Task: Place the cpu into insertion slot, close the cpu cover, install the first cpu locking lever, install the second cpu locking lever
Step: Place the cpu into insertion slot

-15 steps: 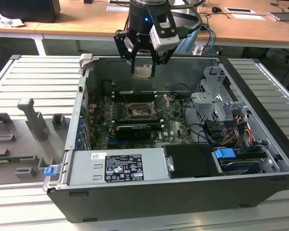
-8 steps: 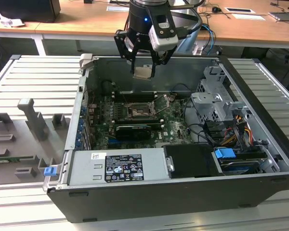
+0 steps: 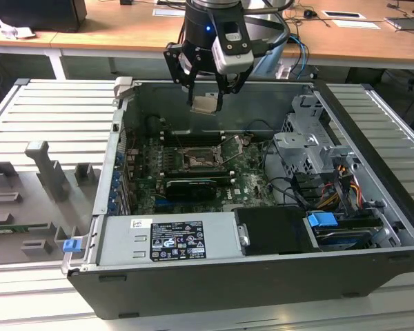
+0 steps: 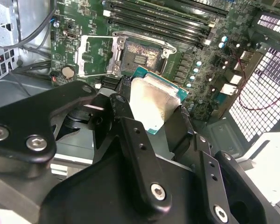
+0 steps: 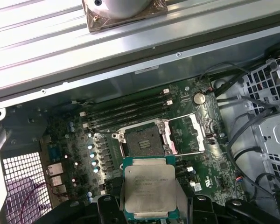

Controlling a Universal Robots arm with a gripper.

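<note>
My gripper (image 3: 205, 102) hangs above the open computer case, shut on the cpu (image 3: 205, 104), a small pale silver chip gripped by two opposite edges. In both wrist views the cpu (image 4: 154, 105) (image 5: 149, 186) sits between the black fingers (image 4: 122, 100) (image 5: 107, 205), well above the board. The insertion slot (image 3: 196, 160) (image 4: 140, 57) (image 5: 142, 140) lies uncovered below, its dark centre bare. Beside it the cpu cover (image 4: 96, 56) (image 5: 189, 133), a silvery frame, is swung open on its hinge.
Long black memory slots (image 3: 190, 136) run behind the socket. A grey power supply box (image 3: 169, 238) fills the case's near side. A metal drive cage with cables (image 3: 310, 148) stands at the exterior view's right. Grey fixtures (image 3: 48, 172) sit on the exterior view's left.
</note>
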